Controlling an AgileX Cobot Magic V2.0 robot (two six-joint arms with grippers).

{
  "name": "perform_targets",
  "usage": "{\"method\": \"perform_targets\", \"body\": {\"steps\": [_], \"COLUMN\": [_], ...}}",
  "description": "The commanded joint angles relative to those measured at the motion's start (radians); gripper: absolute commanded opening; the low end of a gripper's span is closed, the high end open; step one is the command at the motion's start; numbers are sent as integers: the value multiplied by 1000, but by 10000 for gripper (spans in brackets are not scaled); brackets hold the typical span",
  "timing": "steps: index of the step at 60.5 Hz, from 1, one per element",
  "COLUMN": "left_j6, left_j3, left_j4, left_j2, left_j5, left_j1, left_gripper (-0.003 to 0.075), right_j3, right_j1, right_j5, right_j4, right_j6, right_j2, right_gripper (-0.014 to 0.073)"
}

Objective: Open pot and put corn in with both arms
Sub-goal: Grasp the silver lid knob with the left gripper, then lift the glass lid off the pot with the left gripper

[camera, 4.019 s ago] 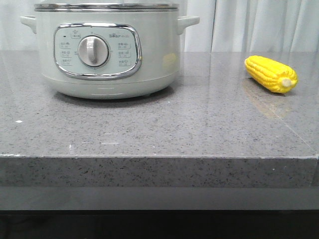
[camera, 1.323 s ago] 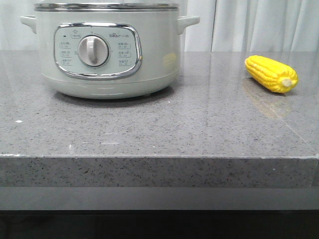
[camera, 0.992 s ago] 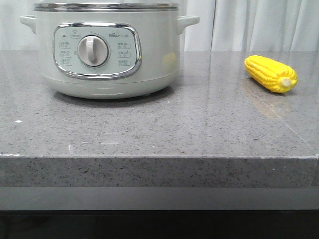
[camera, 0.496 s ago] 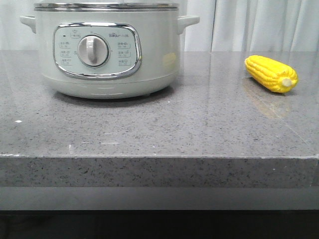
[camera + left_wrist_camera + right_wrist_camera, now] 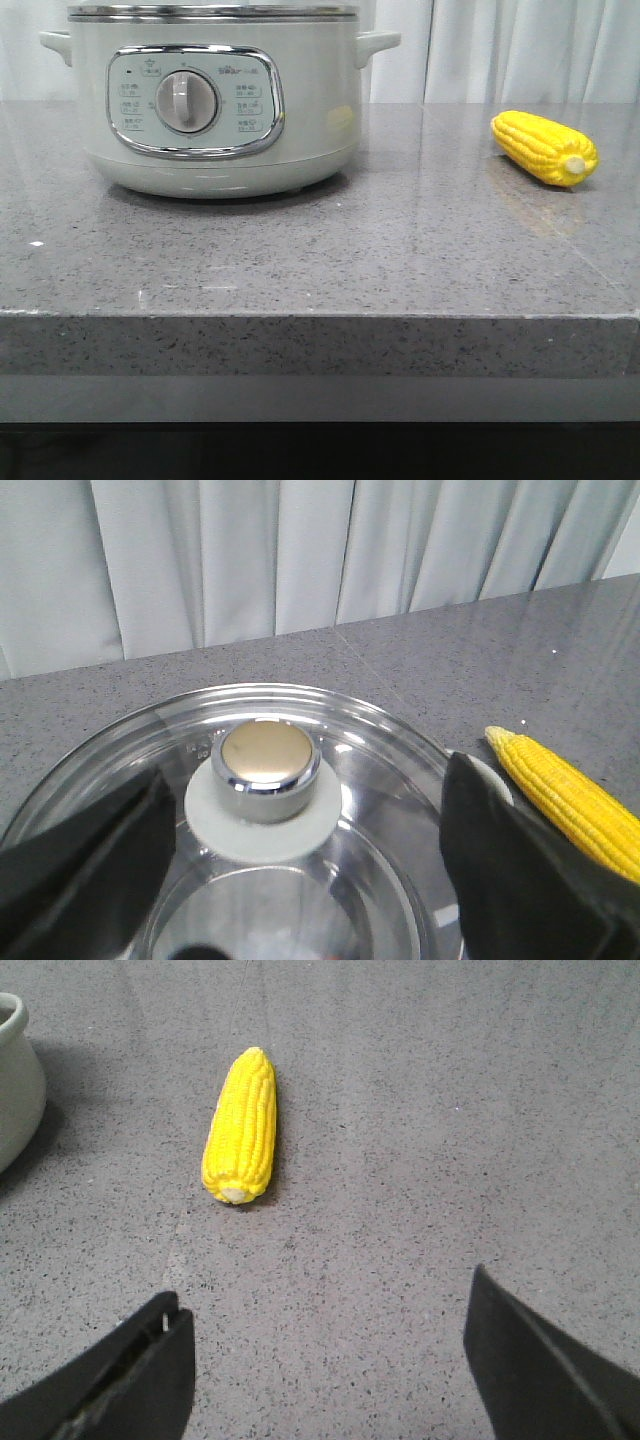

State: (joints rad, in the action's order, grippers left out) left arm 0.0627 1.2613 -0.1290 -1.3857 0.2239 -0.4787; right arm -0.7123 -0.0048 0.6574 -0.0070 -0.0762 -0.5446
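Left wrist view showed the left gripper (image 5: pixel 300 880) hanging over the pot's glass lid (image 5: pixel 380 770), its two dark fingers (image 5: pixel 85 865) spread wide apart and straddling the lid's knob (image 5: pixel 267 768), a steel-capped button on a white collar. Neither finger touched the knob; from this angle I could not tell how high above the glass they sat. Out past the right-hand finger, at about three o'clock from the knob, lay the corn (image 5: pixel 575 805) on the grey counter.

Right wrist view had the right gripper (image 5: pixel 325 1360) likewise parted, with nothing between its fingers, poised above bare stone. The cob lay at roughly eleven o'clock from the gap, well apart from both fingers, stub end toward the camera, and the pot's rounded wall (image 5: pixel 15 1075) showed farther out at nine o'clock from the cob.

From the front, no arm appeared. The pot (image 5: pixel 215 100) stood on the counter (image 5: pixel 330 260) at the far left, dial facing forward, steel rim at the frame's upper edge. The cob rested on its side near the right edge, around three o'clock from the pot and well clear of it.

As a judgement, nothing of the task was finished: the lid was on, the corn untouched. Gripping the knob, lifting the lid away, picking the cob and dropping it inside all remained.
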Motion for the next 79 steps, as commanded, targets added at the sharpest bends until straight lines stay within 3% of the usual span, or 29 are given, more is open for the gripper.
{"method": "perform_targets", "body": {"steps": [1, 19, 49, 68, 79], "left_j6": [-1, -1, -1, -1, -1], "left_j3": [95, 242, 246, 246, 246], "left_j4": [-14, -34, -30, -30, -30], "left_j2": [-31, -178, -266, -271, -267], "left_j5": [-85, -80, -94, -88, -107], "left_j1": [-9, 21, 21, 21, 21], "left_gripper": [544, 544, 540, 263, 183], "right_j3": [-35, -35, -35, -35, -35], "right_j1": [-4, -4, -4, -4, -4], "right_j5": [-74, -74, -74, -74, -74], "right_j4": [-5, -5, -5, -5, -5], "right_j6": [5, 5, 5, 5, 5], "right_j2": [-10, -10, -10, -10, -10], "right_gripper": [573, 573, 573, 573, 573]}}
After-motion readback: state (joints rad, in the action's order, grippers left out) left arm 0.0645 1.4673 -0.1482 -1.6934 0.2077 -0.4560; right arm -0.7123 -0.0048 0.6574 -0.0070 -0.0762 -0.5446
